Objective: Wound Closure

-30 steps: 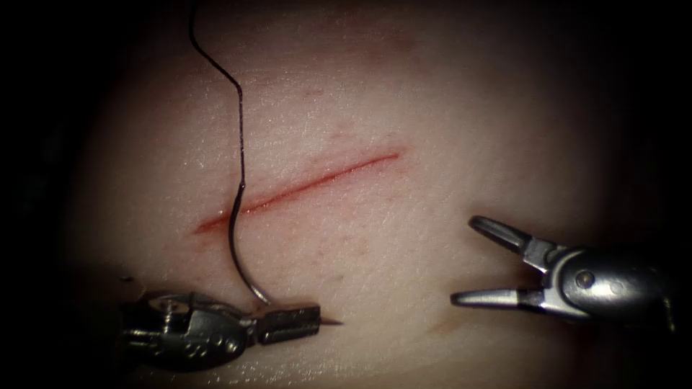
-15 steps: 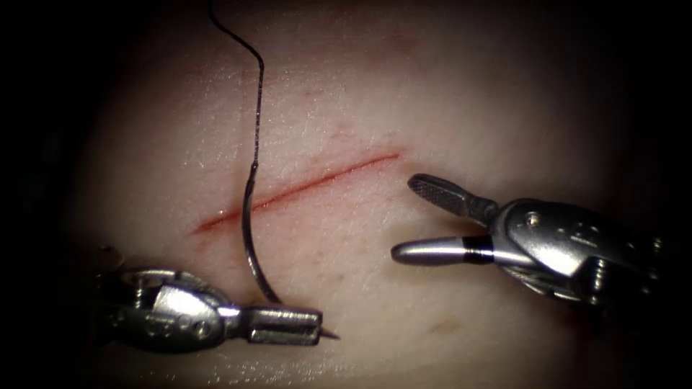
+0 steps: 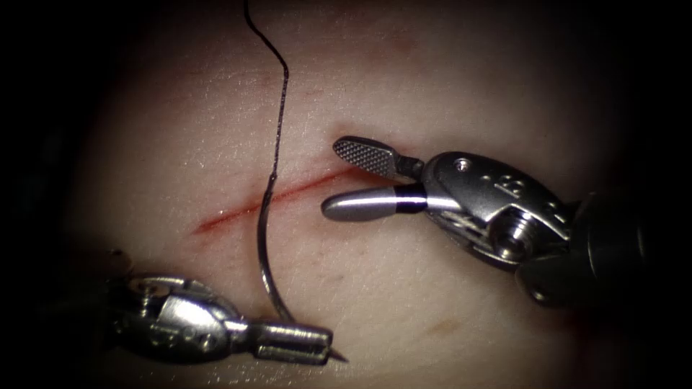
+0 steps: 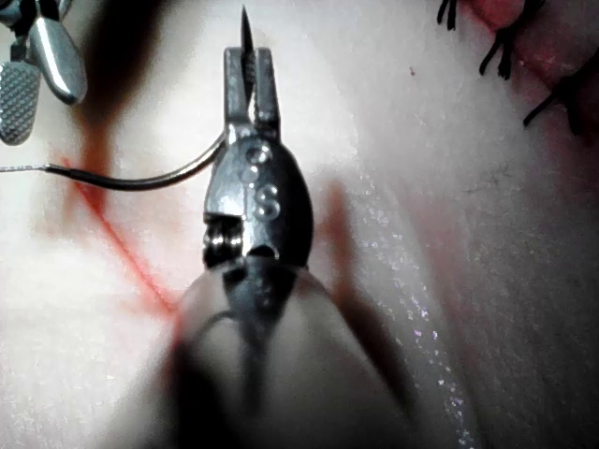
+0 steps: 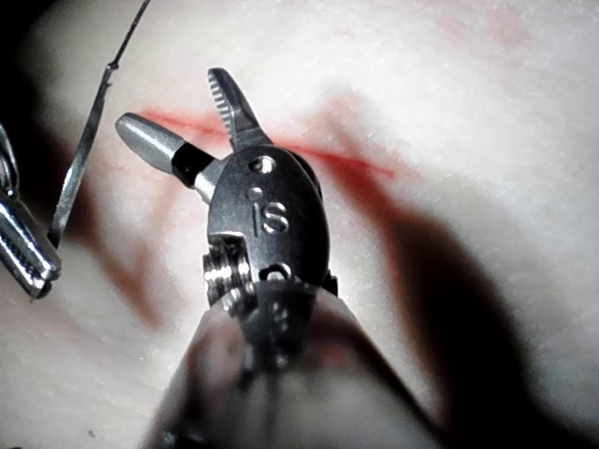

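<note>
While clamped near its point by the left tool [image 3: 292, 343], needle [image 3: 264, 245] free above tissue [image 3: 447, 79].
Right tool [image 3: 349, 180] gaping, empty, over the cut [image 3: 238, 209] — thread [image 3: 277, 115] trailing toward the tissue's far edge, probably slack.

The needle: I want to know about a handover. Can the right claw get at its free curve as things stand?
Probably yes. The right claw is open, holding nothing, over the cut. The needle, held near its point by the left claw, arcs free above the tissue.

Dark surround, 1 pool of light

In the endoscope view the light lay brightest across the middle of the tissue [image 3: 461, 94] and faded to black at every edge; small wet glints [image 3: 238, 372] caught it along the near border.
</note>
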Robot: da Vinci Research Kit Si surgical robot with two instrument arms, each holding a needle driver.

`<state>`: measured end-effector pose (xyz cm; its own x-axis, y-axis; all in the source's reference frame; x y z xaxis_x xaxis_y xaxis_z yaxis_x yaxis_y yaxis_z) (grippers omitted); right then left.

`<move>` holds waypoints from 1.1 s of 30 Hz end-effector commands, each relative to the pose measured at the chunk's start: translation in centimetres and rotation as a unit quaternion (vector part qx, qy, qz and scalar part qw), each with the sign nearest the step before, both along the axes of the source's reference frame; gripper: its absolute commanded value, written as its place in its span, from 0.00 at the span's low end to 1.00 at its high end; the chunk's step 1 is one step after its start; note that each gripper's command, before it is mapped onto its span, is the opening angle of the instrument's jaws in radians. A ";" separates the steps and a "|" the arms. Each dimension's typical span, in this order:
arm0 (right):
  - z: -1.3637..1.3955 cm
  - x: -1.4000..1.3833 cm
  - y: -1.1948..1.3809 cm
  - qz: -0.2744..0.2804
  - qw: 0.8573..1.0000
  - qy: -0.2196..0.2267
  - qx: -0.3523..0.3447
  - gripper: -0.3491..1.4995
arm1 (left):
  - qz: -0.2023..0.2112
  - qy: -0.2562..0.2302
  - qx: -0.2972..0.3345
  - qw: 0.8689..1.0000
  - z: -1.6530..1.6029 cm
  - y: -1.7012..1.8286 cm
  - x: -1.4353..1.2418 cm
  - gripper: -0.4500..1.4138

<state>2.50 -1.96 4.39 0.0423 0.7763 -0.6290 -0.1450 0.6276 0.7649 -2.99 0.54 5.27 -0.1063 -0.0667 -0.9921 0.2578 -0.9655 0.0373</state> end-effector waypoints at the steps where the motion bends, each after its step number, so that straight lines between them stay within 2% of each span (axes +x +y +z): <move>1: 0.06 0.09 -0.08 -0.002 1.000 0.006 0.003 0.63 | 0.000 -0.002 0.000 1.000 0.05 -0.05 -0.06 0.00; 4: 0.07 0.12 -0.10 -0.007 1.000 0.017 0.012 0.63 | 0.001 -0.005 -0.005 1.000 0.02 -0.04 -0.06 0.00; 8: 0.05 0.13 -0.12 -0.012 0.999 0.036 0.026 0.68 | 0.006 -0.008 -0.009 1.000 -0.01 -0.02 -0.06 0.00; 11: 0.04 0.14 -0.14 -0.017 0.998 0.051 0.033 0.65 | 0.011 -0.010 -0.015 1.000 0.00 0.00 -0.06 0.00; 15: 0.03 0.17 -0.15 -0.023 0.997 0.064 0.046 0.71 | 0.016 -0.009 -0.018 1.000 0.03 0.02 -0.05 0.00; 20: 0.02 0.24 -0.17 -0.027 0.996 0.074 0.052 0.71 | 0.020 -0.007 -0.021 1.000 0.05 0.03 -0.05 0.00; 28: 0.06 0.35 -0.14 -0.021 0.996 0.071 0.051 0.66 | 0.024 -0.006 -0.028 0.999 -0.01 0.00 -0.07 0.00; 33: 0.08 0.38 -0.16 -0.019 0.996 0.071 0.049 0.52 | 0.025 -0.008 -0.030 0.999 -0.03 0.00 -0.07 0.00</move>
